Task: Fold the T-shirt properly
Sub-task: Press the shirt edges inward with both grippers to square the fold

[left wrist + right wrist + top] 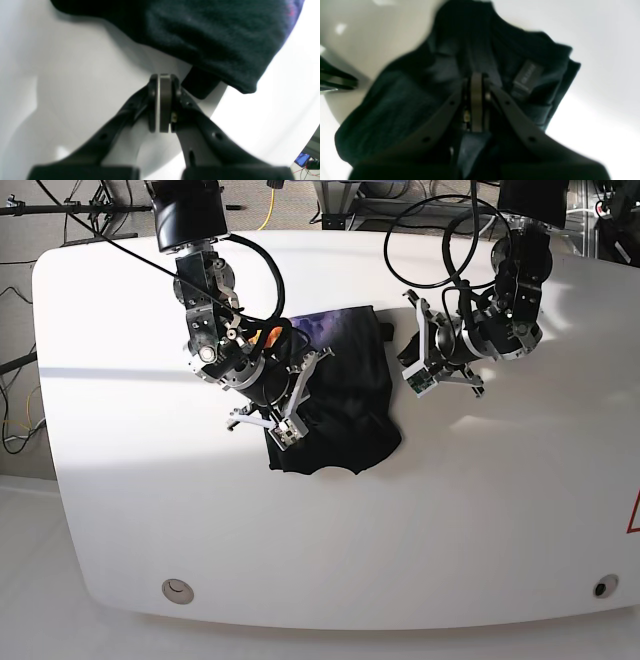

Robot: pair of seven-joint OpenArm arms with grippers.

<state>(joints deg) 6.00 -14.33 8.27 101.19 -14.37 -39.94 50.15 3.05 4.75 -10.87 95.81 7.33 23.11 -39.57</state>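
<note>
Black cloth, the T-shirt [338, 395], lies bunched on the white bench [480, 510], under the right gripper [477, 102] and just ahead of the left gripper [163, 103]. Both sets of jaws are pressed together, pinching nothing (probably regrouping between folds).

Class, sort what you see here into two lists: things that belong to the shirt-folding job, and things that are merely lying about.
Belongs to the job:
- T-shirt, black, bunched up on the table
- left end effector, shut, empty, beside the shirt
- right end effector, shut, over the shirt

Just lying about:
- white table
- cables behind the table's far edge
</note>
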